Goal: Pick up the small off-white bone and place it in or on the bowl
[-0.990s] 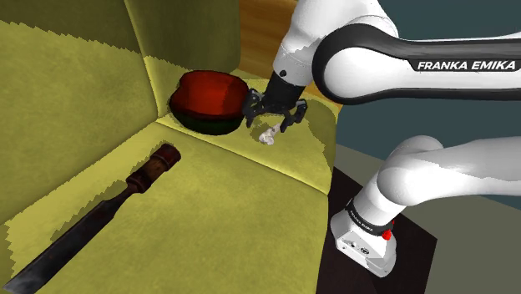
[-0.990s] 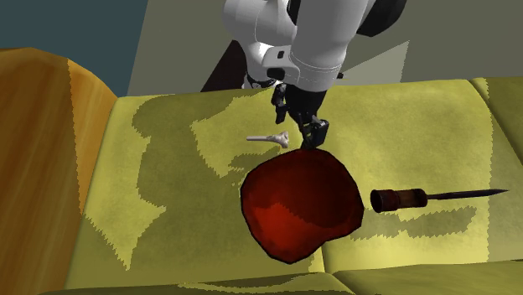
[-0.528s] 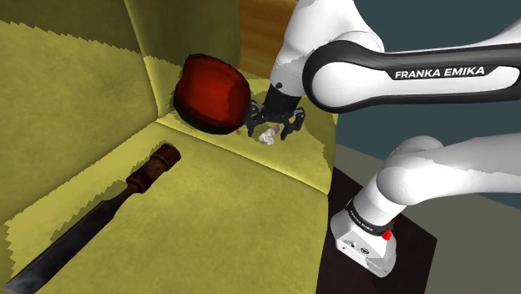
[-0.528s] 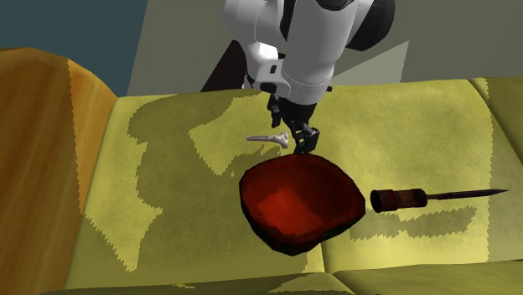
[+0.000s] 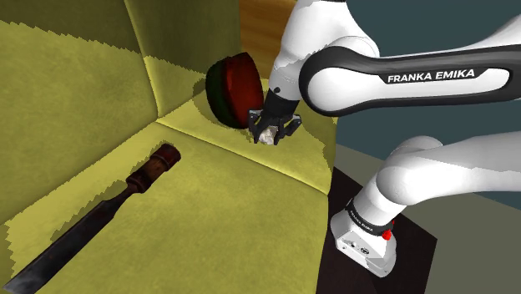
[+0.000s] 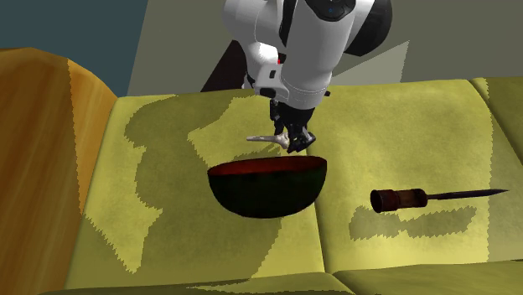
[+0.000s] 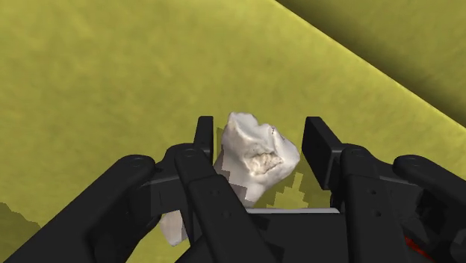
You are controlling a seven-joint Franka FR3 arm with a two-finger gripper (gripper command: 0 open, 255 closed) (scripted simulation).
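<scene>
Glossy white arm (image 5: 434, 167) had rounded links, dark grey joints (image 5: 342, 71), one bore white FRANKA EMIKA lettering (image 5: 430, 76), end effector (image 5: 267, 132) was all black, red dot (image 5: 387, 235) marked the base (image 5: 359, 244).

Olive-yellow fabric sofa (image 5: 234, 217), mottled with darker patches, seat cushions split by a seam. Flat on one cushion, a long tool with a round brown wooden handle and a dark narrow blade (image 5: 100, 213), blade pointing to the second exterior view's right. At the sofa's end, an orange-brown wooden panel (image 6: 42, 151). Beyond, a dark teal wall (image 6: 67, 25).
</scene>
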